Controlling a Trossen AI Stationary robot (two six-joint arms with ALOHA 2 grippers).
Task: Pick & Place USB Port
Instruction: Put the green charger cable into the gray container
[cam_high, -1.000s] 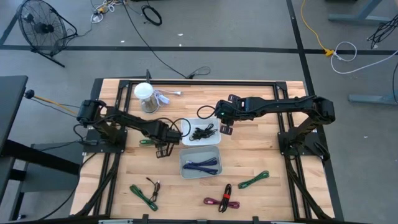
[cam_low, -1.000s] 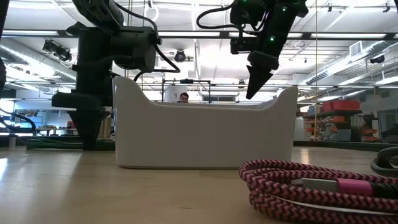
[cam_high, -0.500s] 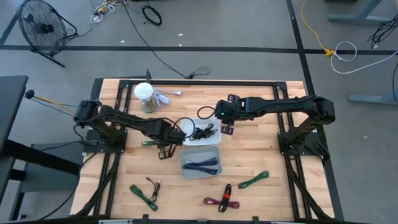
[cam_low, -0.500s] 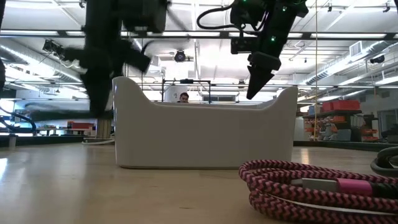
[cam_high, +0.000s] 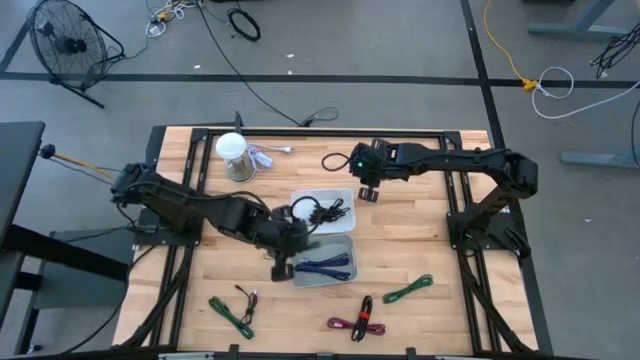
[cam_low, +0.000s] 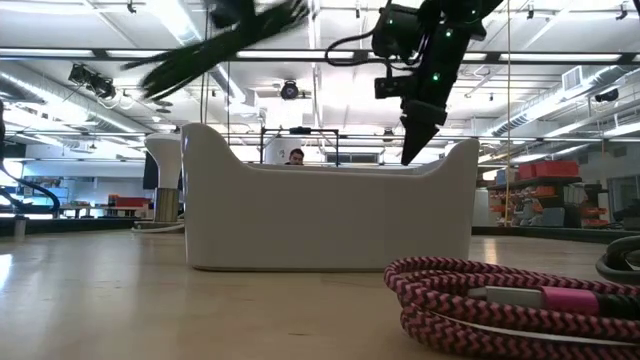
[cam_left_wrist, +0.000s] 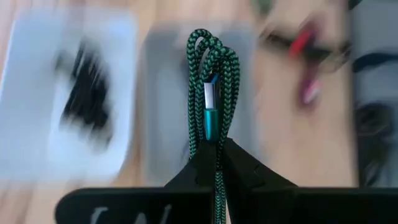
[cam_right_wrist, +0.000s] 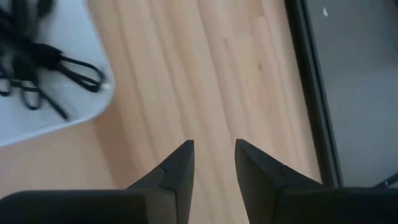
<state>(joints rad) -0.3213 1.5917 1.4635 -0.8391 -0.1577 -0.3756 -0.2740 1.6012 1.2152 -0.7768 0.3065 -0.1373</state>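
Your left gripper (cam_left_wrist: 217, 146) is clamped shut on a coiled green braided USB cable (cam_left_wrist: 211, 93), carrying it above the grey tray (cam_high: 338, 247) that holds blue cables (the wrist picture is streaked, so exactly what lies under it is hard to tell). Your right gripper (cam_right_wrist: 214, 155) hangs over bare wood just beside the white tray (cam_high: 344, 196) of black cables, fingers (cam_right_wrist: 180, 165) a narrow gap apart, holding nothing.

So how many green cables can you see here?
3: one green cable clamped in the left gripper, one at the table's front left, one front right. Others may be hidden.
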